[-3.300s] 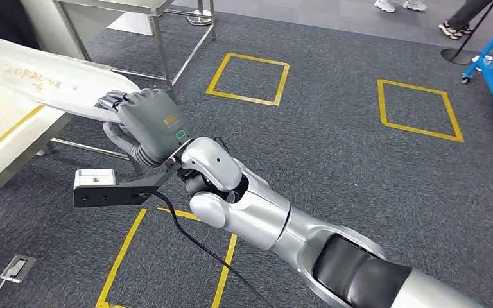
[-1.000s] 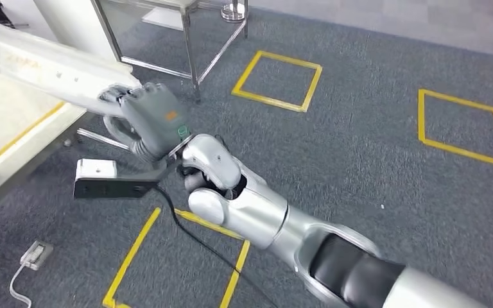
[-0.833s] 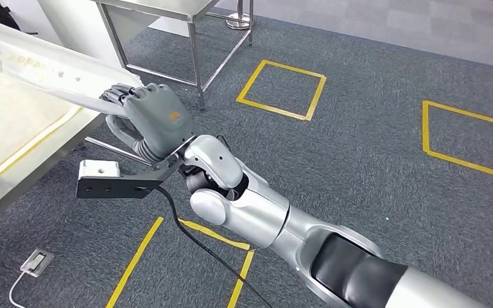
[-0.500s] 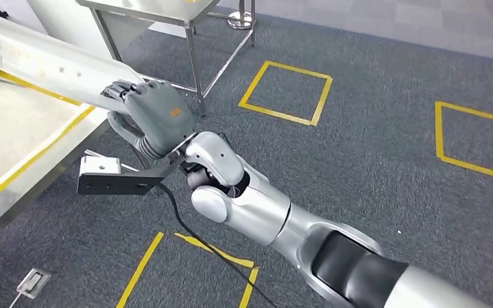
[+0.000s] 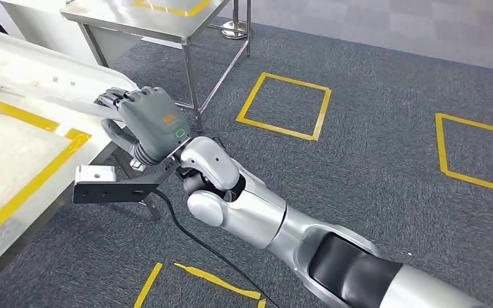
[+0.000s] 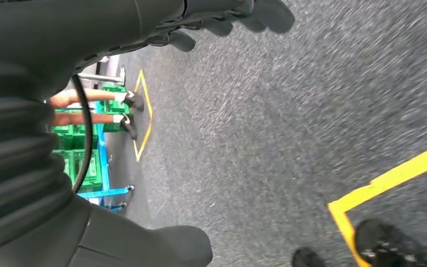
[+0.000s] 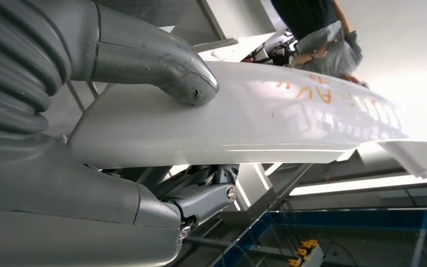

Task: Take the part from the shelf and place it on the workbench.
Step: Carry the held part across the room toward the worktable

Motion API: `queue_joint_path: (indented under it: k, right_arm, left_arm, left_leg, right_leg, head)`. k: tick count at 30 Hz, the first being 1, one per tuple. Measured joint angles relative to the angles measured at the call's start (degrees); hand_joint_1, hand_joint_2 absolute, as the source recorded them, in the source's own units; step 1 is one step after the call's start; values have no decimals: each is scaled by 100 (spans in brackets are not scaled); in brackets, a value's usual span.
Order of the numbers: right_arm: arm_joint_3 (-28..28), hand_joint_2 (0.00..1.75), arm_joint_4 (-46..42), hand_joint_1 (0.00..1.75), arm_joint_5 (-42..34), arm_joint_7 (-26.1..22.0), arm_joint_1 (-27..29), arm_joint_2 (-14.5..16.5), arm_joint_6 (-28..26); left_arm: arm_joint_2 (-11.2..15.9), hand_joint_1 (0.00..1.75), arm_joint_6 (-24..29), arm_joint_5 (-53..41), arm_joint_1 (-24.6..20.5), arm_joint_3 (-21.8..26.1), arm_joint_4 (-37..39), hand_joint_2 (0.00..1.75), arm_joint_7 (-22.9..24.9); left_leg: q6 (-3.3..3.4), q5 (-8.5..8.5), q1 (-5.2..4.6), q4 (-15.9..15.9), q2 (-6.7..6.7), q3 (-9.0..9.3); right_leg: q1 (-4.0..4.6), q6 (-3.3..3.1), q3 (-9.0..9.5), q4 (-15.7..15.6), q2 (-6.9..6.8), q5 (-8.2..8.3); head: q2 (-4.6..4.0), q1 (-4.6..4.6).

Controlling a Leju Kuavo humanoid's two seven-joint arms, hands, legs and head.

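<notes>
white part (image 5: 45, 80), grey hand (image 5: 153, 122), yellow-taped workbench (image 5: 13, 160), dark grey carpet (image 5: 359, 147)

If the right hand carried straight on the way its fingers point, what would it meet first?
Probably the workbench. The right hand grips the end of the long white part, which already reaches out over the bench top. Depth is unclear, so height above it is uncertain.

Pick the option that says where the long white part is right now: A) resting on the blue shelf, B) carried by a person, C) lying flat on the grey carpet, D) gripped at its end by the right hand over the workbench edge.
D: the right hand grips the long white part at its end.
</notes>
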Motion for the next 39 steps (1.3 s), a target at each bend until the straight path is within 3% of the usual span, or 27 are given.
queue_joint_path:
  k: [2, 4, 5, 6, 7, 9, 11, 12, 14, 16, 18, 20, 21, 22, 24, 26, 27, 29, 30, 32, 33, 35, 36, 37, 39]
  right_arm:
    - [-2, 175, -17, 175, -1, -24, -2, -4, 8]
    - [-2, 175, -14, 175, -1, -33, 25, -16, 19]
    - [-2, 175, -12, 175, -1, -34, 41, -24, 23]
    - [-3, 175, -11, 175, -1, -35, 51, -31, 25]
    - [-3, 175, -11, 175, -1, -36, 53, -37, 26]
    - [-3, 175, -10, 175, -1, -38, 49, -45, 26]
    - [-4, 175, -8, 175, -2, -38, 46, -62, 29]
    - [-5, 175, -7, 175, -2, -39, 45, -72, 31]
    - [-7, 175, -6, 175, -6, -49, 35, -75, 36]
    - [-7, 175, -7, 175, -14, -73, 16, -64, 33]
    - [-7, 175, -4, 175, -20, -88, 11, -61, 36]
    - [-5, 175, 6, 175, -26, -93, 21, -61, 49]
    - [-5, 175, 11, 175, -30, -94, 25, -61, 55]
    - [-4, 175, 15, 175, -32, -95, 26, -61, 58]
    - [-5, 175, 18, 175, -34, -95, 22, -60, 62]
    - [-6, 175, 19, 175, -34, -96, 13, -61, 65]
    - [-6, 175, 20, 175, -34, -96, 9, -61, 67]
    - [-5, 175, 20, 175, -34, -95, 3, -57, 73]
    - [-4, 175, 18, 175, -34, -94, -1, -54, 74]
    - [-5, 175, 17, 175, -34, -96, -8, -52, 75]
    - [-5, 175, 18, 175, -34, -96, -2, -54, 76]
    - [-5, 175, 20, 175, -34, -94, 26, -62, 79]
    - [-4, 175, 20, 175, -34, -92, 39, -64, 80]
    - [-4, 175, 20, 175, -34, -93, 45, -66, 80]
    - [-4, 175, 20, 175, -34, -93, 39, -66, 81]
  left_arm:
    - [8, 0, 0, 0, -24, 0, -3, 175, -7]
    - [15, 0, 0, 0, -22, 0, -3, 175, -8]
    - [15, 0, 0, 0, -16, 0, -3, 175, -8]
    - [14, 0, 0, 0, -10, 0, -3, 175, -8]
    - [11, 0, 0, 0, -6, 0, -2, 175, -11]
    - [-7, 0, 0, 0, -9, 0, 4, 175, -20]
    - [-21, 0, 0, 0, -17, 0, 8, 175, -28]
    - [-24, 0, 0, 1, -13, 0, 8, 175, -32]
    - [-14, 0, -5, 4, 11, 1, 8, 175, -38]
    - [-1, 0, -35, 12, 18, 0, 8, 175, -39]
    - [5, 0, -59, 19, 8, 0, 8, 175, -40]
    - [8, 0, -59, 24, 12, 0, 9, 175, -40]
    - [11, 0, -59, 28, 17, 1, 9, 175, -37]
    - [18, 0, -59, 32, 22, 1, 8, 175, -36]
    - [29, 0, -59, 37, 19, 1, 5, 175, -35]
    - [32, 0, -59, 38, 9, 0, 4, 175, -38]
    - [31, 0, -59, 42, 10, 1, 5, 175, -39]
    - [32, 0, -59, 50, 24, 1, 4, 175, -38]
    - [32, 0, -59, 55, 30, 1, 5, 175, -34]
    - [30, 0, -59, 57, 23, 0, 4, 175, -33]
    - [29, 0, -59, 58, 16, 1, 4, 175, -34]
    - [29, 0, -59, 59, 16, 1, 4, 175, -40]
    - [29, 0, -59, 59, 20, 2, 4, 175, -40]
    - [30, 0, -59, 59, 24, 2, 3, 175, -40]
    - [23, 0, -59, 59, 23, 2, 4, 175, -40]
  left_leg:
    - [62, -68, 15, -29, -32, 65]
    - [80, -139, 17, -29, -86, 110]
    - [74, -172, 18, -26, -130, 137]
    - [65, -203, 19, -23, -180, 172]
    - [54, -232, 20, -21, -237, 212]
    - [21, -278, 23, -17, -360, 275]
    - [-42, -296, 43, -17, -487, 280]
    - [-82, -294, 59, -26, -545, 270]
    - [-163, -290, 73, -47, -612, 251]
    - [-214, -426, 44, 162, -393, 147]
    - [-253, -746, 38, 800, -75, -149]
    - [-298, -947, 62, 1401, 32, -439]
    - [-320, -906, 78, 1441, 54, -456]
    - [-339, -771, 94, 1259, 89, -357]
    - [-358, -448, 98, 506, 283, 56]
    - [-288, -324, 79, 19, 429, 326]
    - [-235, -350, 66, -18, 428, 343]
    - [-144, -349, 78, -13, 294, 346]
    - [-109, -353, 91, -14, 234, 351]
    - [-50, -349, 116, -23, 116, 361]
    - [-33, -349, 115, -23, 57, 357]
    - [-15, -348, 102, -22, -80, 351]
    - [-13, -346, 94, -20, -158, 350]
    - [-14, -344, 87, -17, -238, 352]
    - [-26, -335, 85, -14, -391, 355]
  right_leg:
    - [-24, 63, -324, 553, -24, -221]
    - [-53, 109, -895, 1320, -31, -394]
    - [-66, 120, -1120, 1523, -33, -346]
    - [-75, 119, -1241, 1512, -33, -180]
    - [-79, 110, -1247, 1278, -19, 92]
    - [-83, 67, -1057, 505, 148, 648]
    - [-74, 22, -906, 33, 309, 854]
    - [-61, 0, -882, -10, 322, 835]
    - [-62, -58, -830, -72, 207, 849]
    - [-96, -133, -751, -155, 67, 876]
    - [-99, -185, -694, -190, -85, 866]
    - [-96, -198, -670, -187, -239, 836]
    - [-98, -190, -660, -185, -311, 820]
    - [-104, -174, -647, -178, -380, 802]
    - [-108, -118, -612, -146, -507, 746]
    - [-74, -48, -590, -101, -611, 686]
    - [-53, -17, -578, -96, -656, 666]
    - [-50, 46, -539, -96, -731, 623]
    - [-62, 82, -539, -48, -674, 569]
    - [-89, 140, -710, 369, -400, 314]
    - [-93, 150, -887, 743, -254, 134]
    - [-90, 143, -1276, 1463, -144, -110]
    - [-87, 125, -1373, 1592, -131, -86]
    - [-84, 96, -1361, 1493, -112, 49]
    - [-76, 13, -1059, 751, 59, 478]
  head:
    - [0, 6]
    - [-1, 6]
    - [0, 6]
    - [-1, 6]
    - [0, 7]
    - [0, 2]
    - [0, -10]
    - [0, -14]
    - [0, -16]
    - [0, -57]
    - [1, -100]
    - [0, -103]
    - [0, -103]
    - [0, -102]
    - [1, -108]
    - [0, -109]
    - [0, -108]
    - [1, -98]
    - [1, -100]
    - [1, -96]
    - [1, -95]
    - [0, -92]
    - [-1, -92]
    - [-1, -92]
    - [-1, -92]
